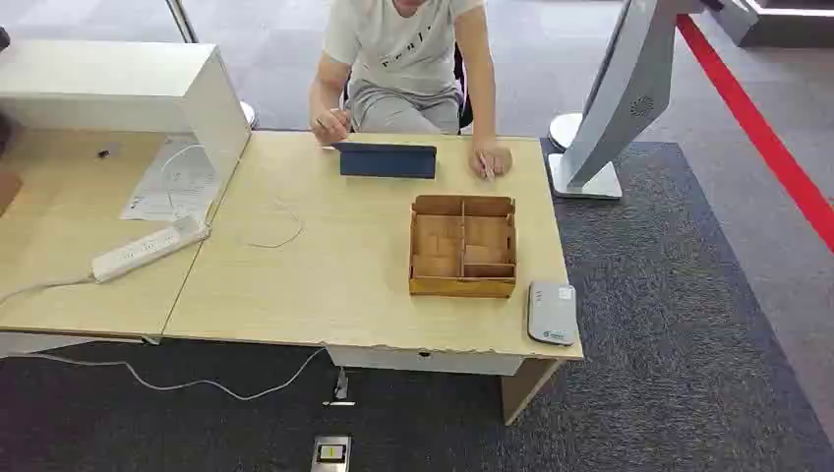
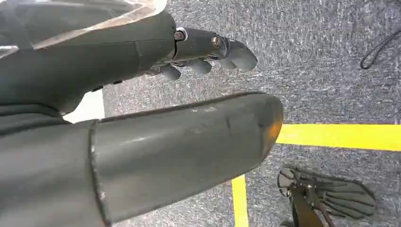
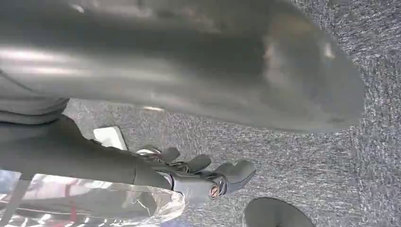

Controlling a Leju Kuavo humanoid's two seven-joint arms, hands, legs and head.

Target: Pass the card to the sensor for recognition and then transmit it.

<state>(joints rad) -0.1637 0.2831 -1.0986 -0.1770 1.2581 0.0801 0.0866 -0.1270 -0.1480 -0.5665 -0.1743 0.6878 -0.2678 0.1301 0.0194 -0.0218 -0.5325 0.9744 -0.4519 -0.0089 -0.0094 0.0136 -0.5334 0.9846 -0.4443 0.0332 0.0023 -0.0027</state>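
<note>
The light wooden table (image 1: pixel 325 285) spans the middle of the head view, standing on dark grey carpet (image 1: pixel 679 374). A person (image 1: pixel 403 59) sits at its far edge, at twelve o'clock, both hands resting on the tabletop on either side of a dark blue folded case (image 1: pixel 387 160). A white cabinet (image 1: pixel 118 88) sits at ten o'clock, with a white power strip (image 1: pixel 149 249) lying at nine o'clock. A divided wooden box (image 1: pixel 462 246) stands at three o'clock from the table's centre; whether a card lies in it cannot be told. The grey sensor (image 1: pixel 552 312) lies flat at the table's near right corner, at four o'clock, just beside the box and apart from it.

The left hand (image 2: pixel 142 123) hangs over carpet marked with yellow tape (image 2: pixel 340 136), its dark fingers (image 2: pixel 208 49) gently curled, apart from the thumb, holding nothing. The right hand (image 3: pixel 189 118) hangs likewise over carpet, fingers (image 3: pixel 208 177) loosely bent, apart from the thumb and empty.
</note>
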